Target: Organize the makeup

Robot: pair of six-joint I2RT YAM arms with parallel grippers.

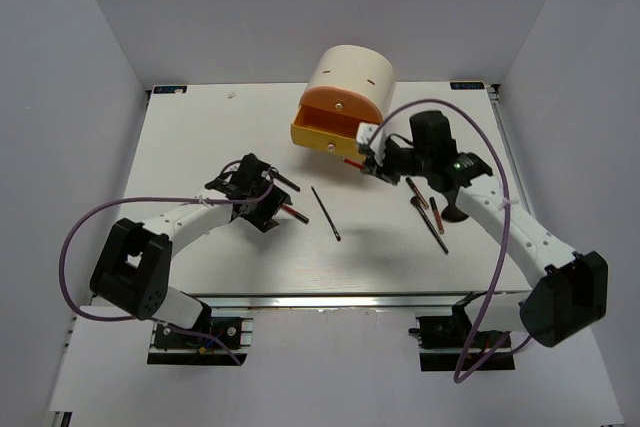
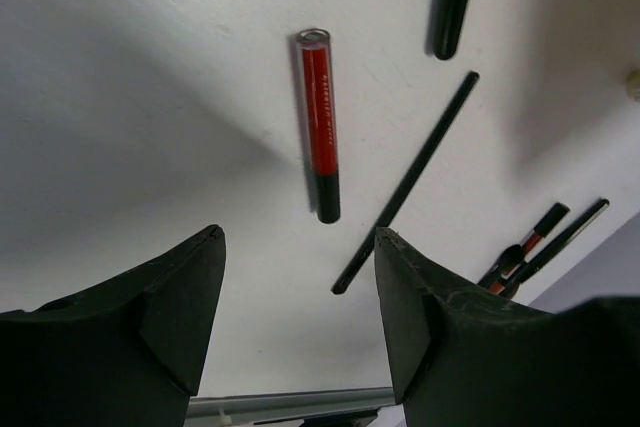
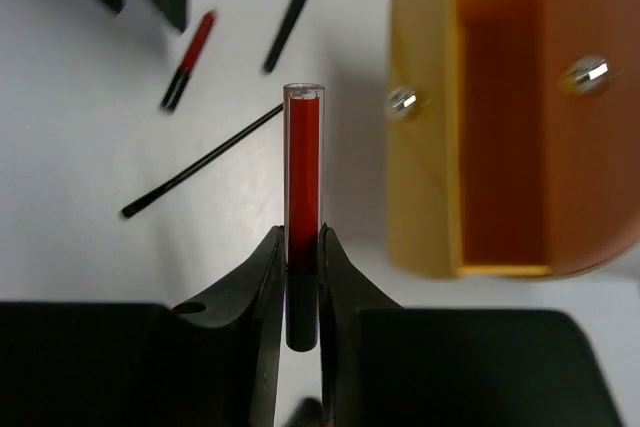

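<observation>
My left gripper (image 2: pixel 300 247) hangs with jaws apart over the white table (image 2: pixel 140 97), and a red-and-black stick (image 2: pixel 322 127) lies just beyond it. Farther out, my right gripper (image 3: pixel 302 242) is clamped on a second red tube (image 3: pixel 303 147), just beside the open orange drawer (image 3: pixel 425 187) and its near edge.

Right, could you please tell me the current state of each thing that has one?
Left end effector: open, empty.
Right end effector: shut on the held red stick.
Lower drawer: pulled open.
Upper drawer: shut.
Loose red stick: lying flat, untouched.
</observation>
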